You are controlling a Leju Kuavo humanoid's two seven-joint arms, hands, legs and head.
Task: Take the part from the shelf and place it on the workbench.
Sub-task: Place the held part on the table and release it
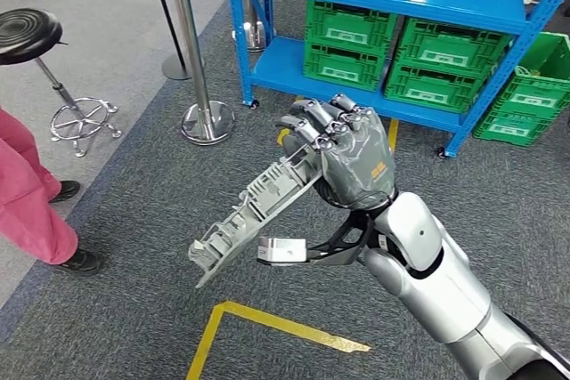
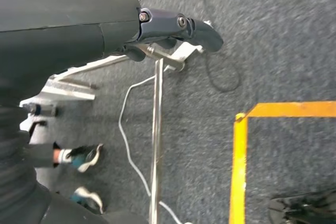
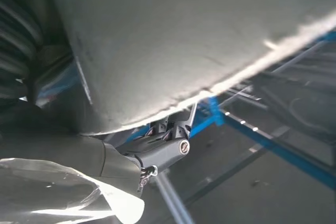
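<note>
Part (image 1: 252,211), long and grey, hung over the carpet (image 1: 134,327). Right hand (image 1: 343,153) had its fingers clamped round one end. Left hand (image 2: 174,27) gripped nothing, fingers fairly straight.

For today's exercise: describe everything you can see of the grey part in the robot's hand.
The part is a long, narrow piece of light grey moulded plastic, by its look, with ribs and small open compartments along its inner face. The right hand grips one end, fingers curled over its edge. From there it slopes down and to the left, its free end hanging over the grey carpet, touching nothing else. In the right wrist view its broad, smooth grey back sits close to the camera.
</note>
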